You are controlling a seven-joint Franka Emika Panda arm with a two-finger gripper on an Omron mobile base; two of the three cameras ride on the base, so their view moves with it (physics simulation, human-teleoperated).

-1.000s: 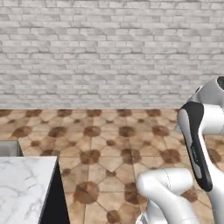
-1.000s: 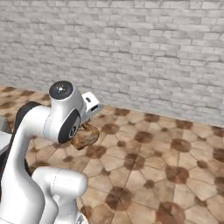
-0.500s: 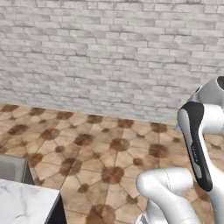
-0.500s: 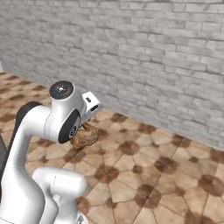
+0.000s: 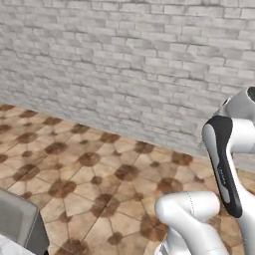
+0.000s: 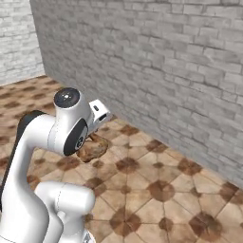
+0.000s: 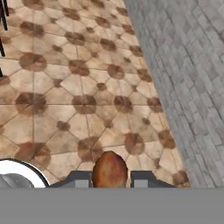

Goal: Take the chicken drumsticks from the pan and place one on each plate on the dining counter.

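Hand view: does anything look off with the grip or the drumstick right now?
Nothing stands out. The gripper is shut on one chicken drumstick, which sits centred between the fingers, well above the tiled floor beside the brick wall. No spill or damage shows.

One chicken drumstick [image 7: 109,169] — one gripper [image 7: 109,180]

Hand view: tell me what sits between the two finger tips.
A chicken drumstick, golden-brown, fills the gap between the fingers, which are closed against it. Beyond it lies the brown tiled floor, with the grey brick wall at right.
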